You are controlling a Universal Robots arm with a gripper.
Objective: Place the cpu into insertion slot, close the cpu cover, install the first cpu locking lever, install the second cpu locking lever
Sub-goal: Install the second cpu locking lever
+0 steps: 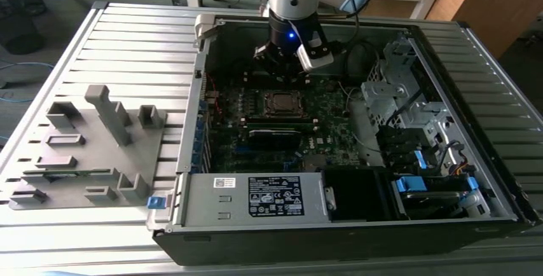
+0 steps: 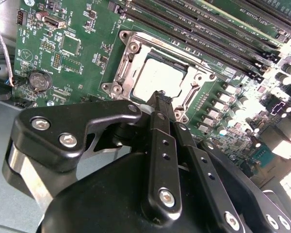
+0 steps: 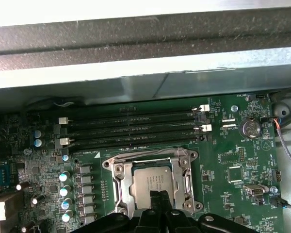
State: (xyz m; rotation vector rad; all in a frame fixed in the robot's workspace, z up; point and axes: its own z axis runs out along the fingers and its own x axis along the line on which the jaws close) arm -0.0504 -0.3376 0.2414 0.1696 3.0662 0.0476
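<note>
First wrist view: chip (image 3: 154, 183) sits in socket (image 3: 153, 184), metal cover (image 3: 152, 160) down around it. Claw (image 3: 160, 198) pressed together, empty, just above chip. Levers: cannot tell.

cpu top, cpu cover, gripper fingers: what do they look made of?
cpu: light grey metal lid, matte, washes out pale under the light in both wrist views.
cpu cover: thin bare sheet metal by the look, silvery, with bright glints along its edges, closed around the cpu.
Gripper fingers: black, semi-matte with soft highlights and screw heads; coated metal or hard plastic, unclear which.
</note>
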